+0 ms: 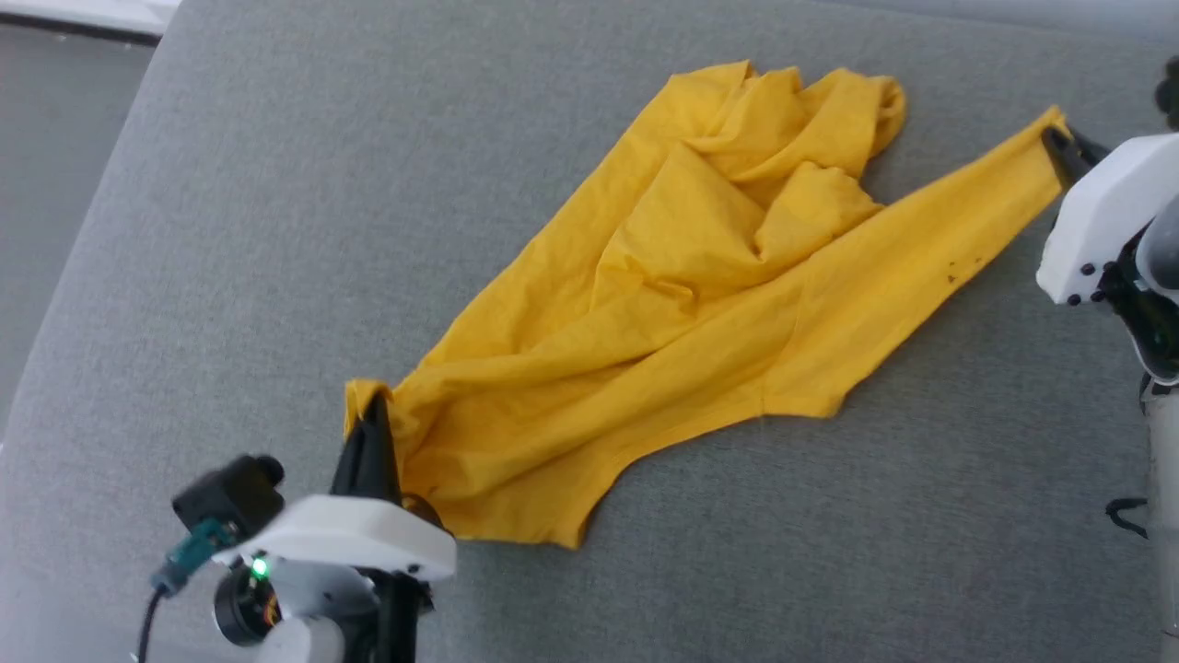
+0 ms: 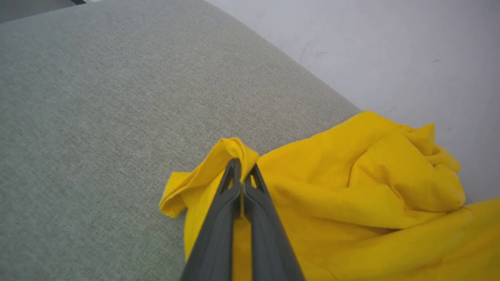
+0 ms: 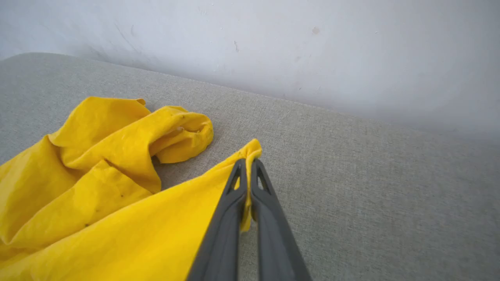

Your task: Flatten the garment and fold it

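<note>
At lower left in the head view, the left gripper is pinching a bunched corner of the garment. The left wrist view is showing its fingers pressed together on a fold of yellow cloth, which is rising slightly off the grey fabric surface.

Across the middle, the garment is lying crumpled on that surface, running diagonally from lower left to upper right, plain yellow side showing. A heap of folds is sitting along its far edge, and a few dark specks are showing towards the right end.

At upper right, the right gripper is gripping the far tip of the garment. The right wrist view is showing its fingers closed on the edge of the cloth, which is lying low over the surface, with a pale wall standing behind.
</note>
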Controlling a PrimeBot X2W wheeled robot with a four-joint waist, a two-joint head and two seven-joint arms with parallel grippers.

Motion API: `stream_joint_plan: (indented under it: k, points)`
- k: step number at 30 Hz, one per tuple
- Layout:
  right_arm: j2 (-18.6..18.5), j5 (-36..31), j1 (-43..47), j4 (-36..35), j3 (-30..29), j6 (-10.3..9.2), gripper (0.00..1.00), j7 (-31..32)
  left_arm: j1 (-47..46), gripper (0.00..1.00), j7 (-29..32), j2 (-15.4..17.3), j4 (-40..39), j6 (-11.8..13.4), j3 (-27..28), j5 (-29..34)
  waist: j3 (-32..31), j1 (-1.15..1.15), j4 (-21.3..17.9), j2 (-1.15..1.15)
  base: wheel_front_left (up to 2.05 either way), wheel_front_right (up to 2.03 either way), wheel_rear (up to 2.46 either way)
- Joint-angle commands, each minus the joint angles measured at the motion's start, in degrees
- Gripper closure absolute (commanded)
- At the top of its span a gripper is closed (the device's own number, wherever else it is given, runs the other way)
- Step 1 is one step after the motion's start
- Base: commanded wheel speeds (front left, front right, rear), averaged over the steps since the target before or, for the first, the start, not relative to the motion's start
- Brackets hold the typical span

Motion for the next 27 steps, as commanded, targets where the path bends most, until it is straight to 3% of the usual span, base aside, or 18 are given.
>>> stream_joint_plan:
  k: [1, 9, 16, 22, 27]
  points:
    - [0.5, 1.1, -0.3, -0.9, -1.1, -0.06, 1.0, -2.2, -1.8, 1.0, 0.1, 0.8, -0.6, 0.1, 0.5, 0.4, -3.8, 0.0, -2.8, 0.0, 0.0, 0.0, 0.0]
    - [3.4, 6.1, 2.1, -10.8, -6.0, -0.06, 1.0, -9.3, -4.5, 1.0, 1.8, 3.6, -7.8, -0.9, 2.9, -1.0, -11.8, 0.0, -7.9, 0.0, 0.0, 0.0, 0.0]
    - [6.5, 9.5, 9.3, -26.8, -12.3, -0.06, 1.0, -7.9, -2.9, 1.0, 3.6, 3.5, -18.2, -0.9, 4.8, -4.7, -15.1, 0.0, -12.5, 0.0, 0.0, 0.0, 0.0]
    - [9.4, 11.3, 15.8, -40.7, -19.7, -0.06, 1.0, -4.7, 0.8, 1.0, 5.2, 3.3, -27.0, 0.7, 7.1, -7.5, -16.4, 0.0, -16.2, 0.0, 0.0, 0.0, 0.0]
    - [10.5, 13.5, 19.9, -48.4, -25.8, -0.06, 1.0, -2.2, 4.4, 1.0, 6.9, 3.8, -33.1, 1.8, 8.9, -9.3, -16.6, 0.0, -18.3, 0.0, 0.0, 0.0, 0.0]
